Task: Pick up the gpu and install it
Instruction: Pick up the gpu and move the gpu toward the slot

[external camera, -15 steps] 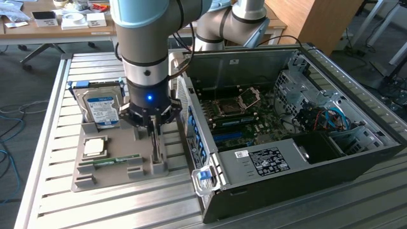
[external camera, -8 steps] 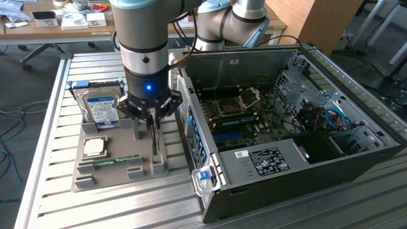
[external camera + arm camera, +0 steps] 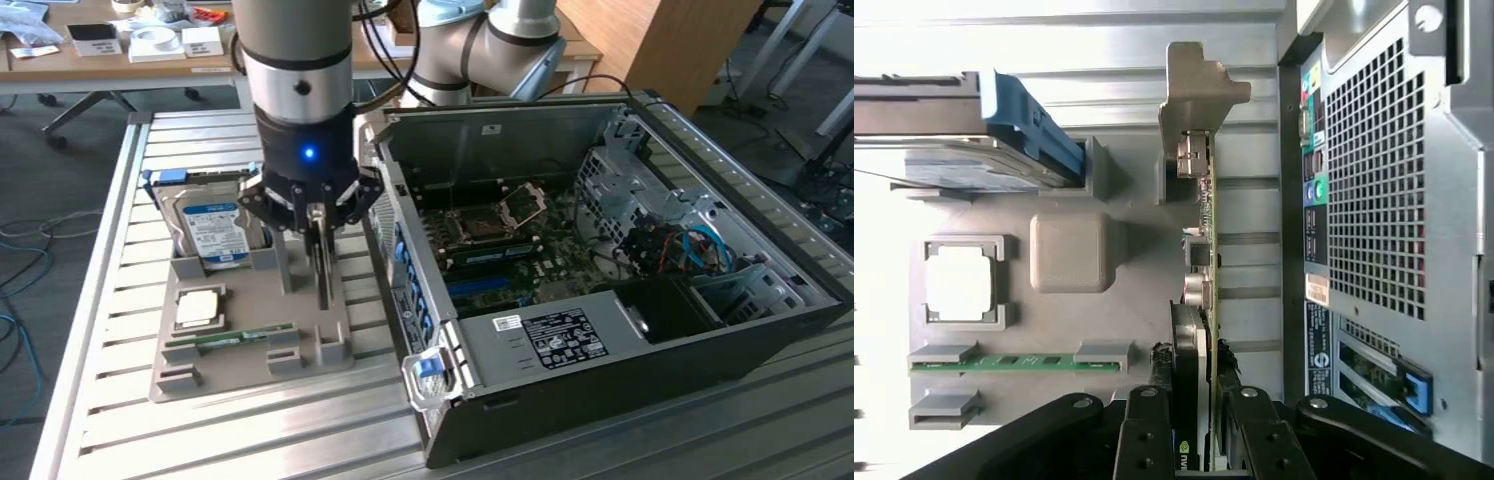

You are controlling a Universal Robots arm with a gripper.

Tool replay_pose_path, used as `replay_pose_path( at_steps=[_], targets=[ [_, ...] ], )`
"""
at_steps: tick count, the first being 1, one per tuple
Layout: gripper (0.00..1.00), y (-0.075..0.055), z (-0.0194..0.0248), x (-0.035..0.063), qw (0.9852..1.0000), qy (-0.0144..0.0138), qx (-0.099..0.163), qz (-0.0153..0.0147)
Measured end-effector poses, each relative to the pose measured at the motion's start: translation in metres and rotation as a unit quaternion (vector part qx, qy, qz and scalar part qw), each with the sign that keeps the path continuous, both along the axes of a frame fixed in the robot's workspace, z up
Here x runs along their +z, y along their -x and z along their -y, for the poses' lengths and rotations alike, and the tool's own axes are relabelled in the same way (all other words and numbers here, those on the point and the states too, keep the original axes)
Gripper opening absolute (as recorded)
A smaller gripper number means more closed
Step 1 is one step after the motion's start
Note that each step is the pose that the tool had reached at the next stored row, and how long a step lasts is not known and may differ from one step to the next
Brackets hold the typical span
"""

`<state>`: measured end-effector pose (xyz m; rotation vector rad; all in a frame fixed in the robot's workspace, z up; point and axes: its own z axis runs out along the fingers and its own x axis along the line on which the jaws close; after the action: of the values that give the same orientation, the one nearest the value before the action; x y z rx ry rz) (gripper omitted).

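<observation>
— What is the gripper (image 3: 1194,362) doing?
— Gripping the gpu (image 3: 1197,250), it seems; the card is standing edge-on between its fingers (image 3: 1146,430).
— And beyond the fingertips?
— Its bracket (image 3: 1194,90) is pointing away; the computer case (image 3: 1374,180) is sitting alongside.

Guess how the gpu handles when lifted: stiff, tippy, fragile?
Likely stiff: the gpu is a thin board with a metal bracket. Probably tippy if released, since it stands on edge at the gray holder. The gripper pinches it far from the bracket, so it may swing.
</observation>
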<state>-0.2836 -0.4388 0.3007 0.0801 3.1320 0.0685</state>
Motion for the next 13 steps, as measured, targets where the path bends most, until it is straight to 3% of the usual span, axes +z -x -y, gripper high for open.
replay_pose_path(
  at_steps=[13],
  targets=[
    [0.27,0.0,-0.0006,0.0461,1.0,0.0,0.0,0.0]
  ],
)
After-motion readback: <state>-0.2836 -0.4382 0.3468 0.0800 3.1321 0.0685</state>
